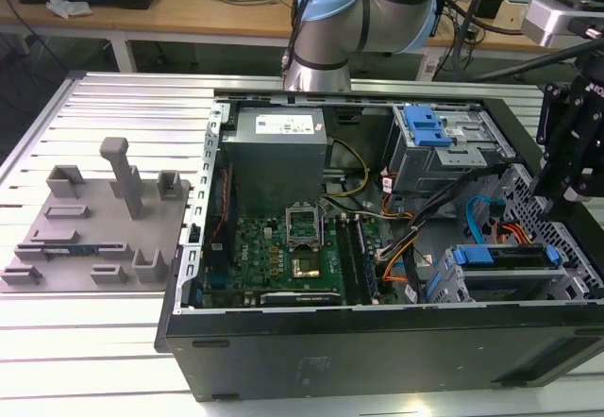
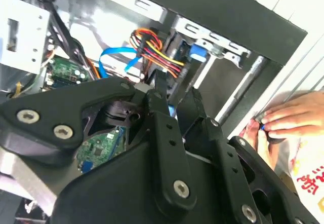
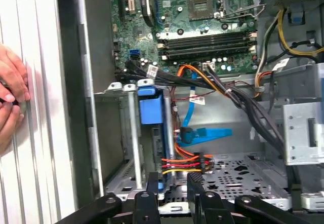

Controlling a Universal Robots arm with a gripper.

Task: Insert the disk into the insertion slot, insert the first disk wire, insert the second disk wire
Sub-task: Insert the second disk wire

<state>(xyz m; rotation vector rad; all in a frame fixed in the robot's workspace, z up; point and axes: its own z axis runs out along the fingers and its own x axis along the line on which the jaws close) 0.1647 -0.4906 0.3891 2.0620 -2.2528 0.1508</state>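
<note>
Where the slatted metal table (image 1: 113, 341) carries the open computer case (image 1: 377, 360), wooden workbenches (image 1: 189, 11) stand behind. The gripper (image 1: 569, 191) hangs over one corner of the case, its fingers (image 3: 152, 183) spread apart and grasping nothing. Just below it the disk (image 1: 500, 255) sits inside the slot (image 1: 562, 285). Ahead of the fingertips lie the orange wire bundle (image 3: 185, 162) and the blue cable (image 3: 205, 133); whether either is plugged in cannot be told. A person's hand (image 3: 10, 92) rests on the table outside the case wall. The arm (image 1: 330, 21) reaches in from behind the case.
</note>
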